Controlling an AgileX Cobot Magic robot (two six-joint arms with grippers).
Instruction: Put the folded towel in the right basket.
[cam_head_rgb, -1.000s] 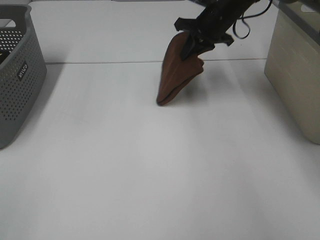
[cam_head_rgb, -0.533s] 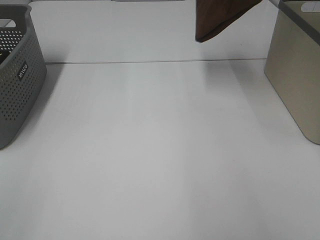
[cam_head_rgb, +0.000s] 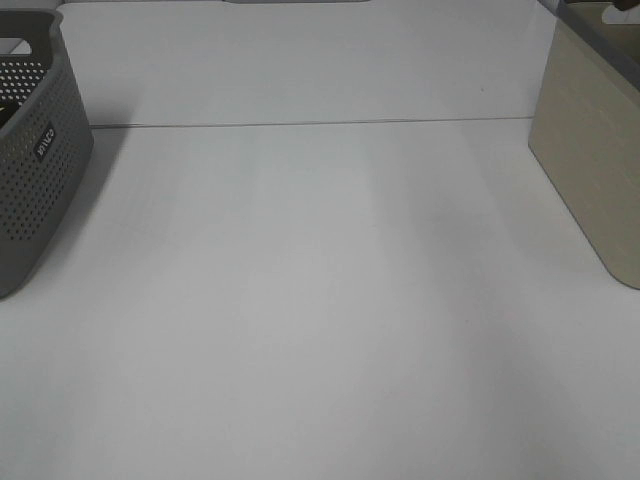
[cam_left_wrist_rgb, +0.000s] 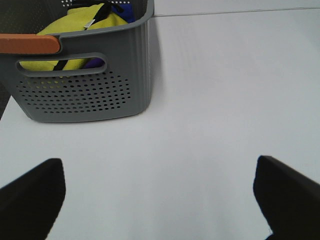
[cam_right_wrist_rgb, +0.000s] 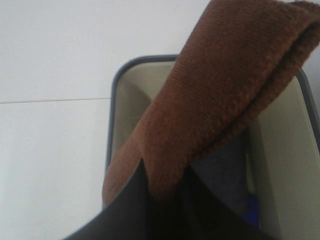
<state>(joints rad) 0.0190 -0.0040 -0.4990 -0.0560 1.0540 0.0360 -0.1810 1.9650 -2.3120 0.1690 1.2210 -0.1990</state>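
Note:
The folded brown towel (cam_right_wrist_rgb: 220, 95) shows only in the right wrist view. My right gripper (cam_right_wrist_rgb: 165, 205) is shut on its lower end and holds it above the open top of the right basket (cam_right_wrist_rgb: 114, 125), a beige bin with a grey rim. In the exterior high view the right basket (cam_head_rgb: 590, 170) stands at the right edge, and the towel and both grippers are out of that view. My left gripper (cam_left_wrist_rgb: 160, 200) is open and empty over bare table, its dark fingertips (cam_left_wrist_rgb: 30, 195) wide apart.
A grey perforated basket (cam_head_rgb: 40, 150) stands at the left edge. In the left wrist view this basket (cam_left_wrist_rgb: 85, 95) holds yellow and blue cloth (cam_left_wrist_rgb: 85, 25). Grey-blue cloth (cam_right_wrist_rgb: 220, 175) lies inside the right basket.
The right gripper has lifted the towel off the table, up and to the right, out of the exterior view and over the right basket. The left arm has not moved.

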